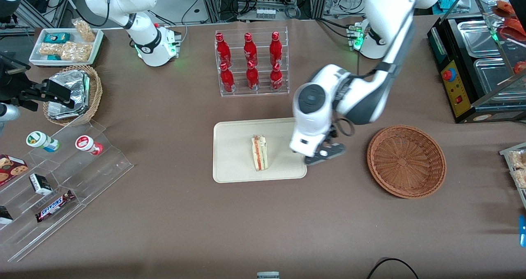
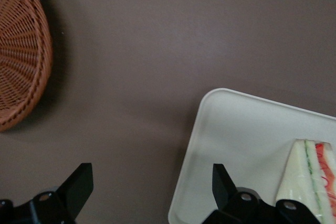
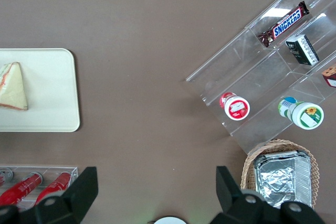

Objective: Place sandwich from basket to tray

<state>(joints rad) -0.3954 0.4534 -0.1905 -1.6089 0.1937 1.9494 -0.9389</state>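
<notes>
The sandwich point(image 1: 259, 152) point(image 2: 311, 181) point(image 3: 13, 87), a pale wedge with red and green filling, lies on the cream tray point(image 1: 234, 164) point(image 2: 236, 129) point(image 3: 52, 93). The reddish-brown wicker basket point(image 1: 406, 160) point(image 2: 20, 51) stands with nothing in it, toward the working arm's end of the table. My gripper point(image 1: 318, 155) point(image 2: 152, 184) hovers over the tray's edge on the basket's side, between sandwich and basket. It is open and holds nothing; one fingertip point(image 2: 223, 182) is over the tray, the other over bare cloth.
A clear rack of red bottles point(image 1: 250, 61) stands farther from the front camera than the tray. A tan basket of foil packets point(image 1: 76, 94), a white snack tray point(image 1: 65, 44) and an acrylic display stand point(image 1: 61, 180) sit toward the parked arm's end. A black warmer point(image 1: 476, 65) is beside the basket.
</notes>
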